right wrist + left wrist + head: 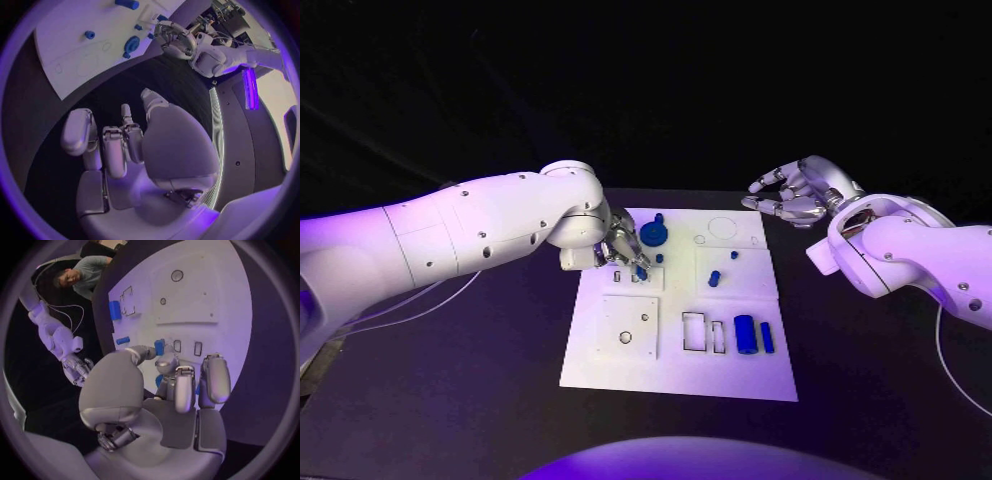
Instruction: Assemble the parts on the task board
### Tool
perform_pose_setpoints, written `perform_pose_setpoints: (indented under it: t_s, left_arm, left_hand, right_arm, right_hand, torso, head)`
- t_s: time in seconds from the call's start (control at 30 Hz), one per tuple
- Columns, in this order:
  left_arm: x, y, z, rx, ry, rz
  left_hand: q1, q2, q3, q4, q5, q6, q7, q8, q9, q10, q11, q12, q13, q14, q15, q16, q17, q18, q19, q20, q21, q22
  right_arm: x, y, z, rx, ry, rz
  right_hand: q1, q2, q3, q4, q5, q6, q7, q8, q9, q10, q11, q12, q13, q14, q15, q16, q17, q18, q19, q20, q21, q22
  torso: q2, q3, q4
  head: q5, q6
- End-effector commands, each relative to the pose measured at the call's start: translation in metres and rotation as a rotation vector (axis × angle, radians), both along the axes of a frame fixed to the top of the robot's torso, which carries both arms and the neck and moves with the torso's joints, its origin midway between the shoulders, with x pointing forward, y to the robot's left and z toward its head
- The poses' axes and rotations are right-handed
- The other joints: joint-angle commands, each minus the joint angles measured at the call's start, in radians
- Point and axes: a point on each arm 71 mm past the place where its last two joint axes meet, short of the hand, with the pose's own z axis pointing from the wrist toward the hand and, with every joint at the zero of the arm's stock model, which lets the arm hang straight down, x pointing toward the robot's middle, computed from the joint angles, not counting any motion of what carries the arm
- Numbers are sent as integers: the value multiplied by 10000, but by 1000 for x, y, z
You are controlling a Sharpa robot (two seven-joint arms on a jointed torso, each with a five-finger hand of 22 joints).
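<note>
The white task board (678,352) lies mid-table. My left hand (626,248) hovers over its far left part and pinches a small blue part (642,270) between thumb and a fingertip; in the left wrist view that part (160,347) sits beside two empty slots (177,345). A round blue piece (653,235) stands just behind the hand. Small blue pegs (714,278) stand mid-board. A blue cylinder (746,333) and a blue bar (766,336) lie near the right edge. My right hand (798,195) hangs off the board's far right corner, fingers loosely bent, holding nothing.
The black table (473,380) surrounds the board with free room on both sides. Empty outlines mark the board's near left panel (629,327). The right wrist view shows the board (69,55) and my left hand (175,40) beyond the right hand (125,145).
</note>
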Motion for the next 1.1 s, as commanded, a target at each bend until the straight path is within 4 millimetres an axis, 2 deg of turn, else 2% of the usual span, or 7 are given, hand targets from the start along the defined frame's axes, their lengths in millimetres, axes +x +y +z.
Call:
perform_pose_setpoints:
  t_s: [0.03,0.33,0.7,1.1]
  left_arm:
    - [0,-1,2,-529,-387,389]
    - [-4,5,0,-10,-1339,115]
    - [-10,9,-6,643,-2018,-316]
    - [-11,8,-12,914,-2314,-507]
  left_hand:
    - [-138,5,1909,-2004,233,137,-65,72,59,100,-23,73,81,1042,-74,36,2635,-179,33,-56,63,226]
    - [-263,-19,1969,-2163,441,235,-109,124,102,227,-57,211,237,1042,-105,36,2635,-180,43,-85,75,255]
    - [-281,-37,2001,-2228,495,281,-130,134,109,267,-67,240,268,1042,-117,36,2635,-182,49,-97,82,269]
    - [-286,-43,2013,-2250,503,300,-137,137,110,292,-71,266,298,1042,-121,36,2635,-188,65,-101,98,292]
  right_arm:
    - [0,1,0,-91,-11,118]
    - [0,-1,-1,-89,-35,80]
    - [0,-2,-1,-93,-32,67]
    - [0,-1,-2,-92,-13,89]
  right_hand:
    - [-35,12,54,9,52,-38,-25,47,18,4,-19,14,1110,806,-18,-3,1661,163,-38,-3,-32,-9]
    - [-56,22,64,12,97,-45,-26,53,26,5,-22,9,1102,805,-21,-6,1655,164,-38,-6,-43,-13]
    - [-65,23,68,13,118,-49,-27,54,30,6,-22,8,1101,805,-22,-7,1654,166,-43,-7,-59,-24]
    - [-84,29,75,16,149,-54,-27,58,36,11,-23,13,1104,806,-23,-7,1657,165,-38,-9,-60,-21]
  torso:
    - [3,-5,6]
    - [-5,-10,9]
    - [-11,-17,14]
    - [11,-12,-23]
  head:
    - [1,-20]
    - [0,-64]
    - [24,-105]
    - [53,-98]
